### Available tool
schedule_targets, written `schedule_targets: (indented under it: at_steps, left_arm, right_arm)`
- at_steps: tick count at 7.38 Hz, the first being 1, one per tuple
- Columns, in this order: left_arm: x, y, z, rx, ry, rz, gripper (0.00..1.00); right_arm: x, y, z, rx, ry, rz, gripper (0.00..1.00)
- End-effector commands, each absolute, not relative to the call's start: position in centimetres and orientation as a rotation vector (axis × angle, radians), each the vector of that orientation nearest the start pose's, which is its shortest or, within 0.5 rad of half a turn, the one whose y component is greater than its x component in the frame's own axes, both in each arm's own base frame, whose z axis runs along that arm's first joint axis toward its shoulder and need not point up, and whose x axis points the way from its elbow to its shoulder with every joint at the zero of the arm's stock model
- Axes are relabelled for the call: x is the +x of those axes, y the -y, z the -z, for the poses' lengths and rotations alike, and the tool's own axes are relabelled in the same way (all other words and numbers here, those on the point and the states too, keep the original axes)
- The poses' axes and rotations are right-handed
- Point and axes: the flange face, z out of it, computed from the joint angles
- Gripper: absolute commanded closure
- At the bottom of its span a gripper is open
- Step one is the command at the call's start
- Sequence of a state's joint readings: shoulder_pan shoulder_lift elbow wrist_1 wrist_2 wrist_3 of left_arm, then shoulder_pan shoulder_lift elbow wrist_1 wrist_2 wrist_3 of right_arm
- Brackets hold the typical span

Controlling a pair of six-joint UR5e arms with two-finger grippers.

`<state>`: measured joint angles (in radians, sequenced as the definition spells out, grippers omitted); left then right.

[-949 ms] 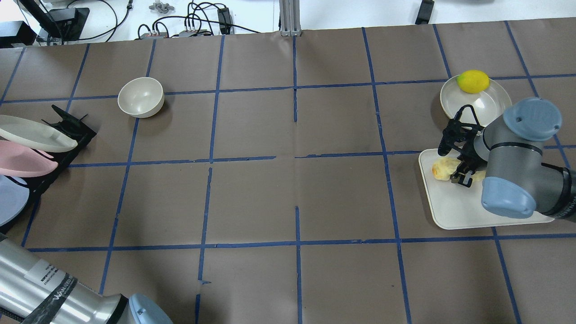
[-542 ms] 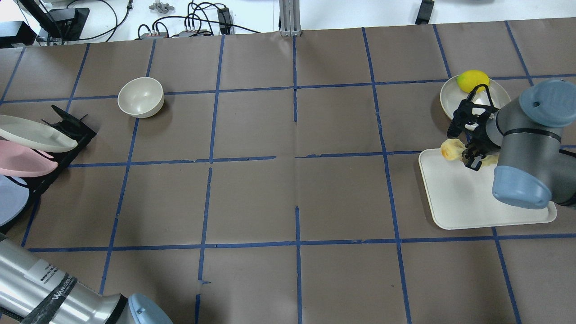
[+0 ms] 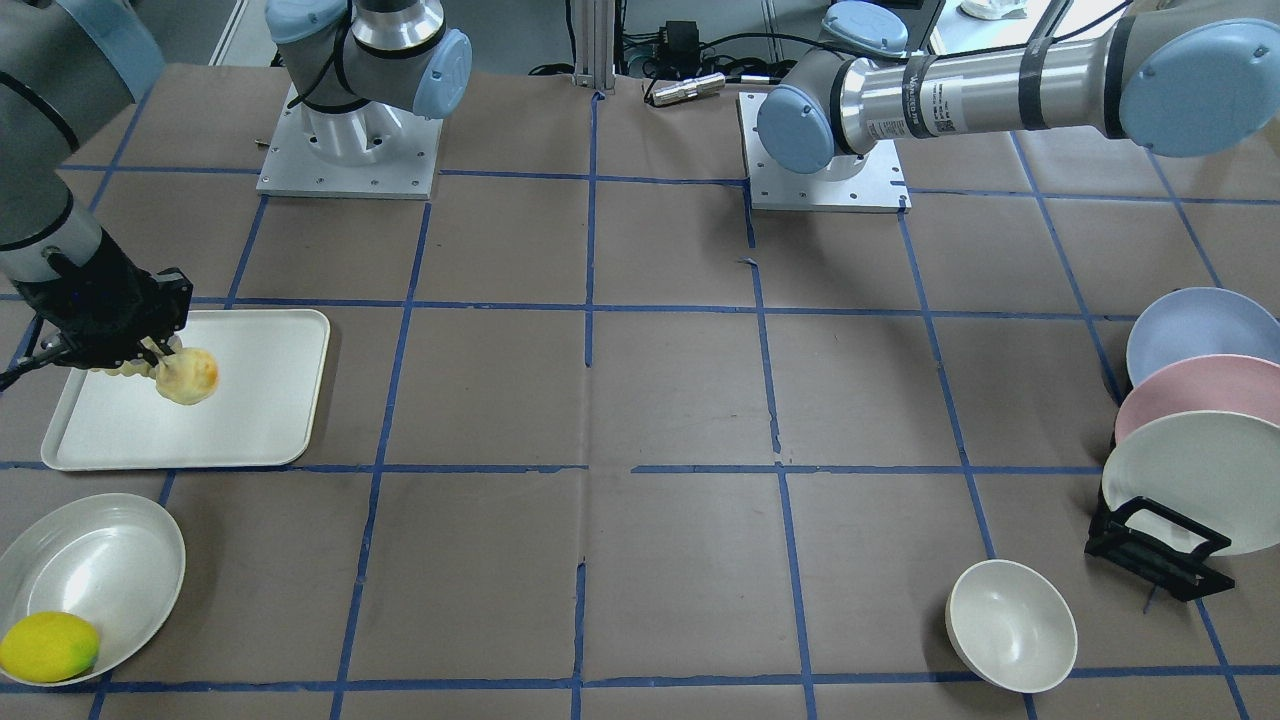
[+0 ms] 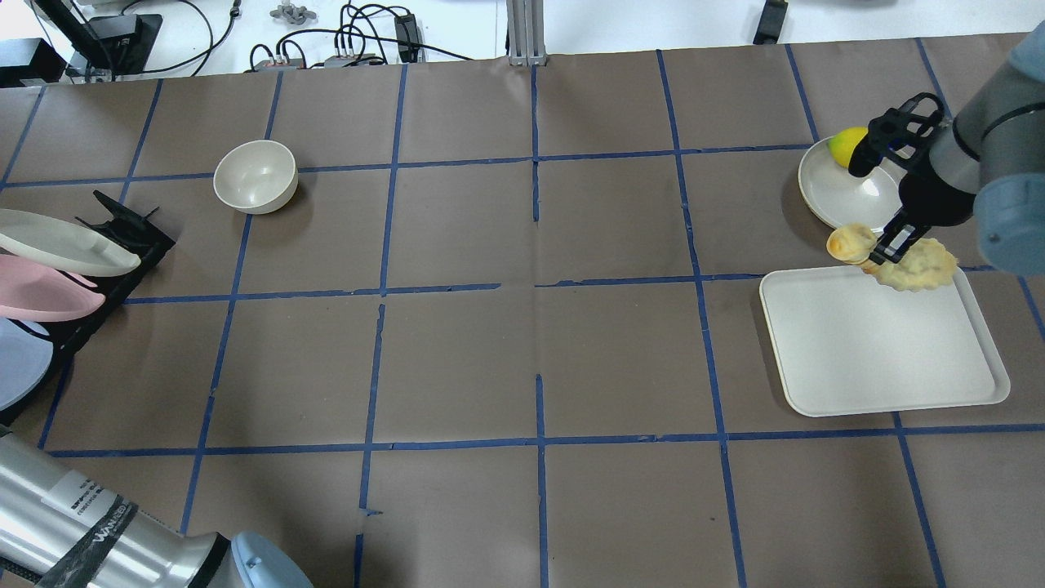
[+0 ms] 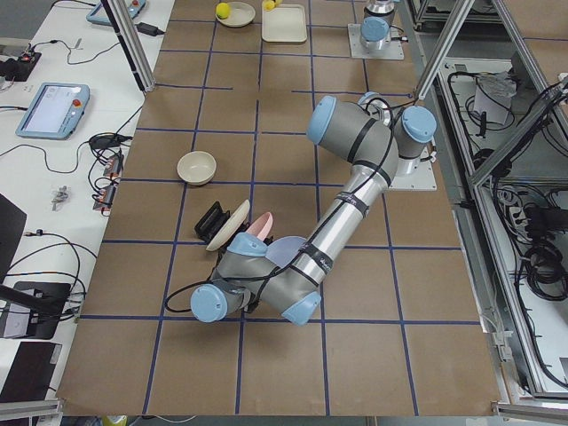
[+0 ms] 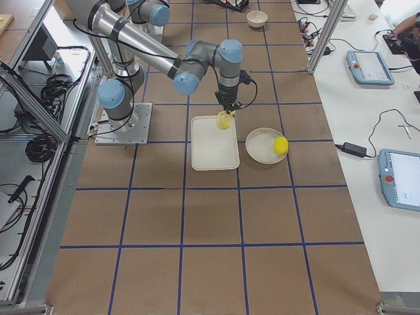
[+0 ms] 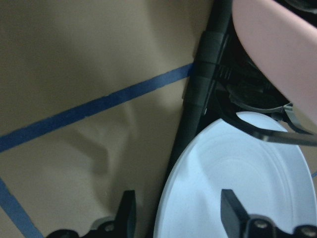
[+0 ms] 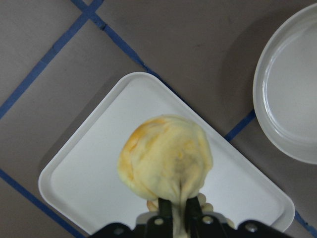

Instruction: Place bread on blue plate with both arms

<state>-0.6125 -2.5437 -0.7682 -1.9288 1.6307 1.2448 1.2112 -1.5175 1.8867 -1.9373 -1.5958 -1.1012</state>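
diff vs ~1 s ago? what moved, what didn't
The right end effector, now shut on the bread, has lifted it clear of the white tray and carried it toward the tray's far edge, near the dish holding the lemon. Unchanged: left arm, the racked blue plate, the bowl, dish and lemon.

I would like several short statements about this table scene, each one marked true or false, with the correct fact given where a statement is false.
1. The right gripper holds the bread over the white tray. True.
2. The blue plate lies flat in the middle of the table. False: it stands in the black rack, next to the pink plate.
3. The lemon lies on the tray. False: it lies in the wide shallow dish beside the tray.
4. The fingers of the left gripper are open, close to the blue plate. True.
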Motion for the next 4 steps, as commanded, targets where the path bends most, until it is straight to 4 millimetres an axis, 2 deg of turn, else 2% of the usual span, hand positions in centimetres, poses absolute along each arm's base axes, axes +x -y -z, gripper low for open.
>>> schedule_targets:
  at_steps: [1,3,4]
  left_arm:
    - [56.3,54.7,-20.1,0.541,-3.49,-0.548,0.63]
    - [56.3,54.7,-19.7,0.545,-3.497,-0.556,0.67]
    - [56.3,54.7,-19.2,0.547,-3.5,-0.565,0.67]
  right_arm:
    - [-4.2,49.7,-37.8,-0.958,-2.975,-0.122,0.86]
    - [-4.2,49.2,-38.9,-0.944,-3.016,-0.151,0.88]
    - [-4.2,49.3,-40.4,-0.972,-3.031,-0.118,0.91]
